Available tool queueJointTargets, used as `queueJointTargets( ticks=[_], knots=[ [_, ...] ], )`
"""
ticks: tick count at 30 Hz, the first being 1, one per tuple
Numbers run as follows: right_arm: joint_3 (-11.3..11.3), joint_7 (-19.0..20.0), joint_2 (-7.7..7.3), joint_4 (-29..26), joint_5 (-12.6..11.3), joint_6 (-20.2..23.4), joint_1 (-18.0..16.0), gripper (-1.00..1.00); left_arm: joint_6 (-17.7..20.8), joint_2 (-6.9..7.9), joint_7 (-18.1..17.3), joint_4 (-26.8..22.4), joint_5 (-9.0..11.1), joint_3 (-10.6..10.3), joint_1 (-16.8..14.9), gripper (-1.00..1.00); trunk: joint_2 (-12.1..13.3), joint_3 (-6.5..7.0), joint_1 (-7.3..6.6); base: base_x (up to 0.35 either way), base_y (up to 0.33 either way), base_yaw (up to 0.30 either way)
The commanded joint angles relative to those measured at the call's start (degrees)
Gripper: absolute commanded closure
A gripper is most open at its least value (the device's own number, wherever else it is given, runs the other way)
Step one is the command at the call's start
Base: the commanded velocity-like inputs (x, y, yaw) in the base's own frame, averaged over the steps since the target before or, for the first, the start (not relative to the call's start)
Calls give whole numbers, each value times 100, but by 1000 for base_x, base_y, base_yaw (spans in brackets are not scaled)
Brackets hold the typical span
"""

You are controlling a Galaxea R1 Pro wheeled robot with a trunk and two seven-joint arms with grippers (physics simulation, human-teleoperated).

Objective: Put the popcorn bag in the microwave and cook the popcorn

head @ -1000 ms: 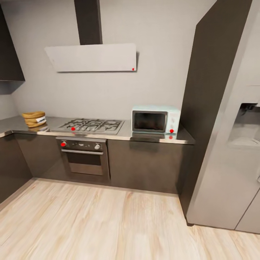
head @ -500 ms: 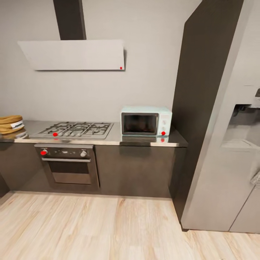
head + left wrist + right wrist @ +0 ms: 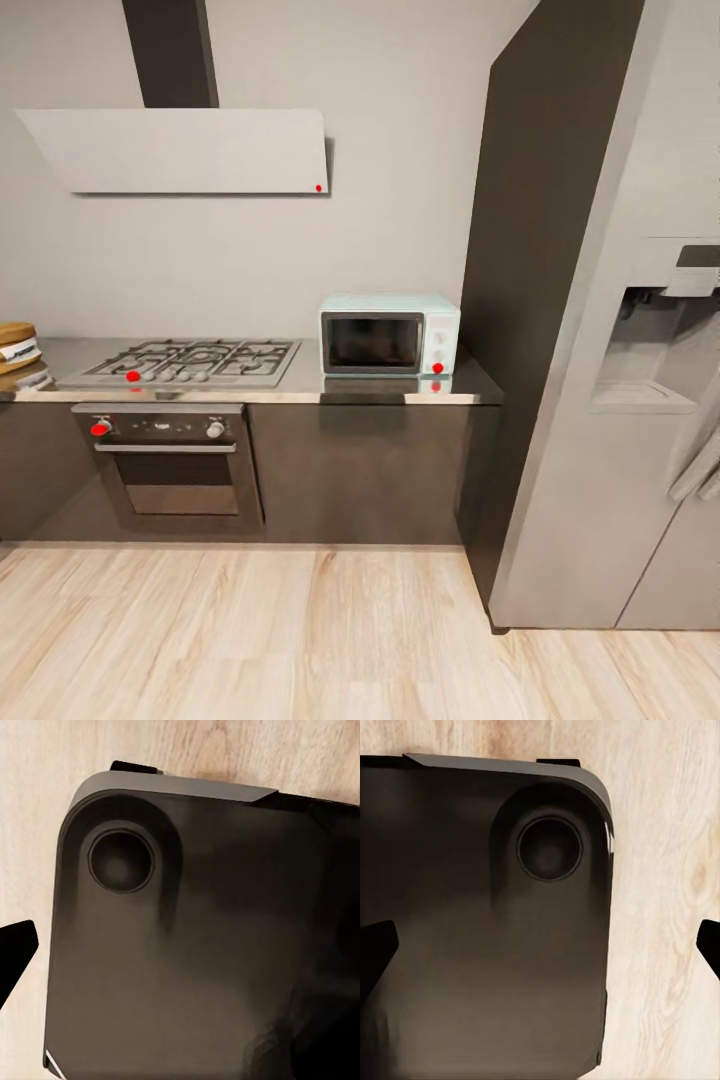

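Right gripper [image 3: 544, 945]: two dark fingertips show at opposite edges of the right wrist view, spread wide with nothing between them; it hangs over the robot's dark rounded base [image 3: 487, 945] and the light wood plank floor [image 3: 667, 870].
Left gripper: one dark fingertip [image 3: 15, 952] shows at the edge of the left wrist view; the other is out of frame, so I cannot tell how wide it stands or whether it holds anything.
Progress: hardly begun, by my reading. No bag is held, and the robot stands well back from the units.
Popcorn bag [image 3: 15, 345]: small tan-brown crumpled paper sack, cut by the head view's left edge, sitting on the long smooth grey metallic countertop [image 3: 310, 380] beyond the grated gas hob [image 3: 190, 362]. A pale label shows on its side; the kernels cannot be made out.
Microwave [image 3: 390, 335]: boxy pale-blue body, dark glass door closed, white knob panel on its right with a red dot low down. It stands at the counter's right end, just beside the tall dark brown cabinet [image 3: 540, 280], well apart from the bag.
Left to do: approach, grasp the bag, open the door, load, close, heat.
Other fixtures: dark built-in oven [image 3: 175, 465] under the hob, white slanted hood [image 3: 180, 150] above it, grey fridge with dispenser [image 3: 640, 380] at right.
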Motion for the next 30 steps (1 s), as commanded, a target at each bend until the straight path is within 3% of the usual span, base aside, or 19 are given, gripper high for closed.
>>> queueJointTargets(
  ticks=[1, 6, 21, 30],
  knots=[
    [5, -4, -1, 11, 2, -24, -5, -100, -12, -3, -1, -1, 38, 18, -1, -100, -3, -5, 0, 0, 0, 0],
    [7, -4, 2, 11, 2, -18, -5, -100, -6, 10, -16, -1, 30, 10, -1, -100, -3, -5, 0, 137, 0, 0],
    [8, -4, 8, 11, 2, -17, -5, -100, -3, 16, -13, -1, 38, 9, -1, -100, -3, -5, 0, 317, -1, 0],
    [7, -2, 8, 11, 2, -17, -5, -100, -3, 14, -15, -1, 38, 9, -1, -100, -3, -5, 0, 309, -109, 0]
  ],
)
